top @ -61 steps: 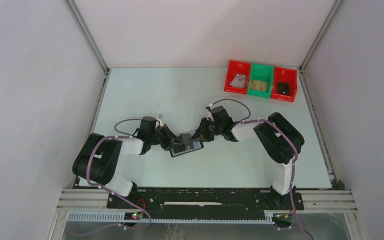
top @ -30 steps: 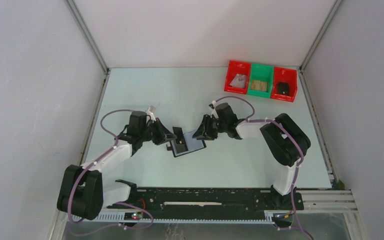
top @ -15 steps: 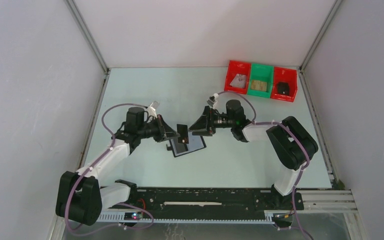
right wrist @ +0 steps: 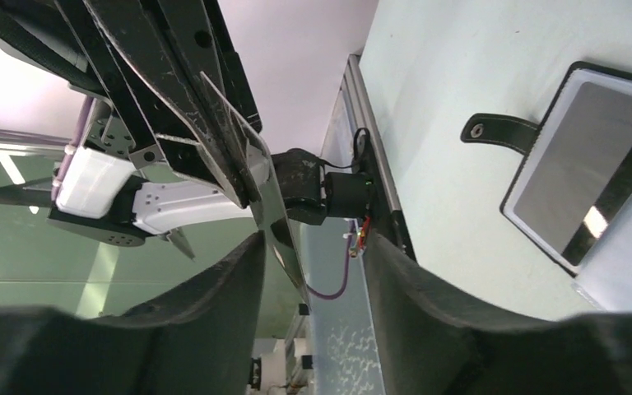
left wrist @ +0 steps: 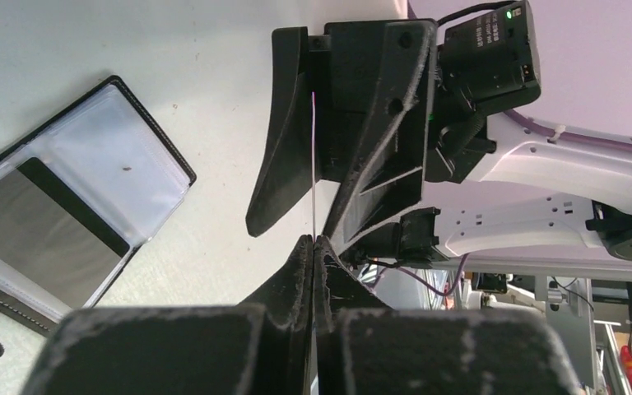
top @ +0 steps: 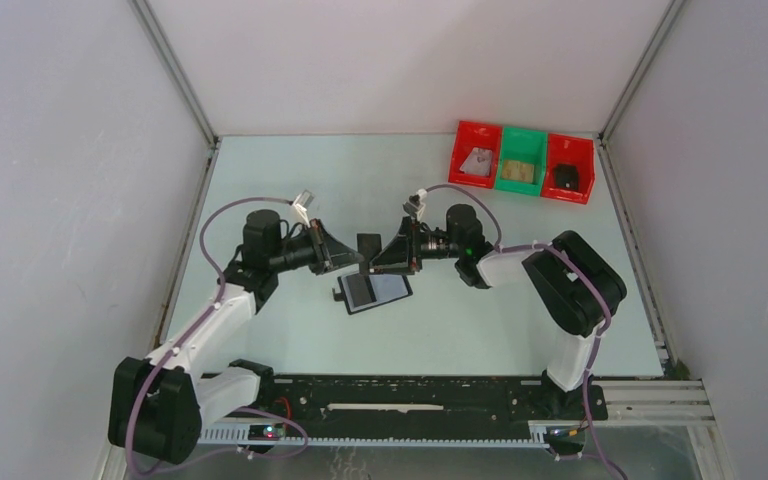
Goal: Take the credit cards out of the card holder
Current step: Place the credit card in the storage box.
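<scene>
The left hand (left wrist: 313, 247) pinches a thin plastic credit card (top: 368, 243) edge-up above the middle of the table (top: 520, 320), clear of the open black bifold card holder (top: 375, 292), so the right hand (right wrist: 313, 255) (jaws wide, straddling it) can seemingly take it

no readable text, labels or numbers

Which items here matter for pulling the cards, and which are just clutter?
Job: thin flat plastic card pinched by left gripper; open black bifold card holder; grey black-striped card inside it.
Lying about: red and green plastic bins, far right.
</scene>
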Controlling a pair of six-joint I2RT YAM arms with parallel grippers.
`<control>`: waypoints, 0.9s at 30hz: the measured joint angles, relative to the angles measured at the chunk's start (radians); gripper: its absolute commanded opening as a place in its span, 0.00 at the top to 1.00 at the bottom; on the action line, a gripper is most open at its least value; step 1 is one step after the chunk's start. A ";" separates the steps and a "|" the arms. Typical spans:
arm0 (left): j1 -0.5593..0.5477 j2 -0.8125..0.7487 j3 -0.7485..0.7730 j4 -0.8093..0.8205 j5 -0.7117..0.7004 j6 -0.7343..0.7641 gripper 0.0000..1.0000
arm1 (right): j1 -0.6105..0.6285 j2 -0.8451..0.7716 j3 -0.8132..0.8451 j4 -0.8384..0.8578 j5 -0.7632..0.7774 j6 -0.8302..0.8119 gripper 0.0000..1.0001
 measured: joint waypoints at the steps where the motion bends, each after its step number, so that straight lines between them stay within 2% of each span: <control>1: 0.000 -0.003 0.000 0.005 0.004 -0.002 1.00 | 0.001 0.000 0.000 0.006 0.000 0.004 0.60; 3: 0.000 -0.004 0.000 0.008 0.008 -0.002 1.00 | 0.002 0.000 0.000 0.019 -0.001 0.018 0.67; 10: 0.003 -0.008 -0.019 0.013 0.013 -0.004 1.00 | 0.002 0.000 0.000 0.113 -0.005 0.113 0.74; 12: 0.004 -0.014 -0.019 0.023 0.014 -0.009 1.00 | 0.002 0.000 0.000 0.133 -0.004 0.135 0.88; 13: 0.005 -0.016 -0.019 0.027 0.016 -0.010 1.00 | 0.002 0.000 0.000 0.137 -0.004 0.138 1.00; 14: 0.005 -0.019 -0.019 0.032 0.017 -0.011 1.00 | 0.002 0.000 0.000 0.143 -0.003 0.145 1.00; 15: 0.006 -0.020 -0.019 0.033 0.016 -0.011 0.98 | 0.002 0.000 0.000 0.151 -0.004 0.159 1.00; 18: 0.007 -0.021 -0.019 0.032 0.016 -0.012 0.71 | -0.002 -0.001 0.000 0.156 -0.005 0.166 1.00; 20: 0.007 -0.021 -0.019 0.021 0.013 -0.006 0.62 | -0.010 -0.011 0.000 0.135 -0.003 0.156 1.00; 23: 0.007 -0.021 -0.010 -0.046 -0.005 0.020 0.57 | -0.048 -0.096 0.003 -0.060 0.009 0.057 1.00; 24: 0.007 -0.021 -0.002 -0.083 -0.019 0.034 0.55 | -0.079 -0.141 0.010 -0.168 0.023 -0.006 1.00; 25: 0.007 -0.021 0.010 -0.121 -0.033 0.050 0.47 | -0.117 -0.190 0.034 -0.305 0.047 -0.082 1.00; 27: 0.007 -0.021 0.039 -0.180 -0.061 0.080 0.44 | -0.216 -0.278 0.119 -0.587 0.119 -0.251 1.00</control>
